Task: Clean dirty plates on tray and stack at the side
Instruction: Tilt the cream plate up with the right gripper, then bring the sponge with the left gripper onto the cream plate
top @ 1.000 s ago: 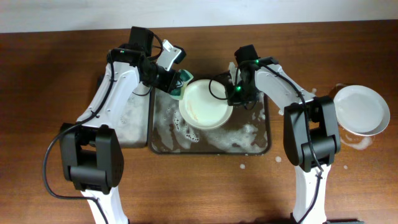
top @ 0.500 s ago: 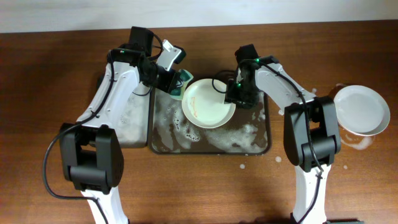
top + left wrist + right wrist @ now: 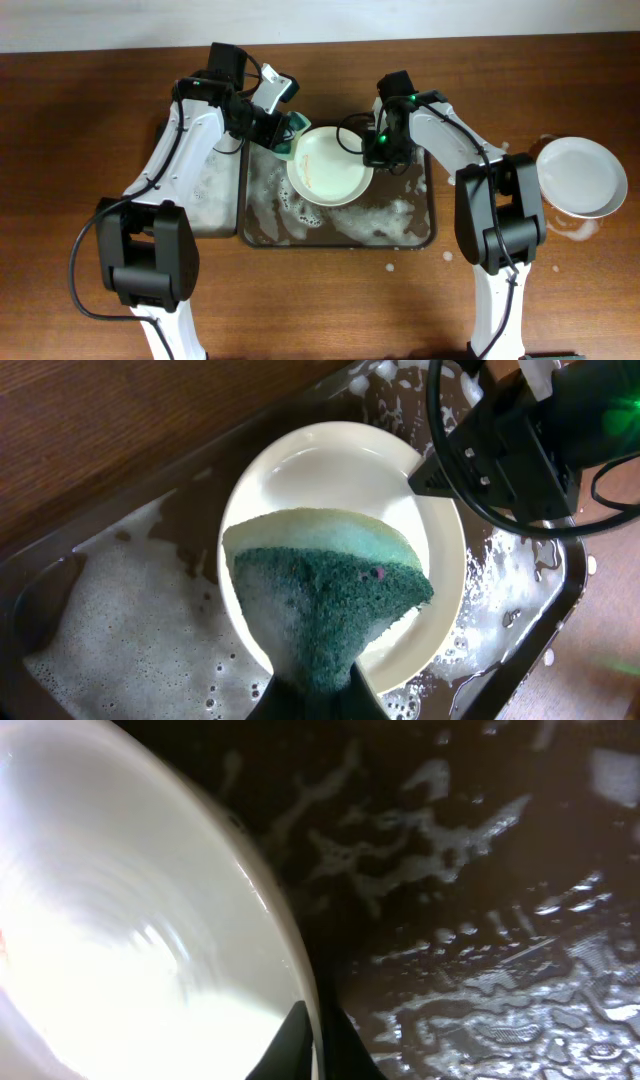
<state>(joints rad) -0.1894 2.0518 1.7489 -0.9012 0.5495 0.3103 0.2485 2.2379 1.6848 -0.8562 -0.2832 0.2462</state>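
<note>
one plate [image 3: 325, 170] has slid back left, right pincer [image 3: 318, 1042] pinching its rim.

right wrist cam is mostly dark, sudsy tray, with a blown-out blurry plate [image 3: 120, 900] on the left, cut off left and bottom, just the right gripper [image 3: 318, 1050] tips poking in. left wrist: sponge [image 3: 325, 590] hides the plate's lower middle, left gripper [image 3: 315, 705] nearly all off the bottom edge. overhead, left arm [image 3: 185, 140] covers part of the narrow tray [image 3: 215, 205]
</note>
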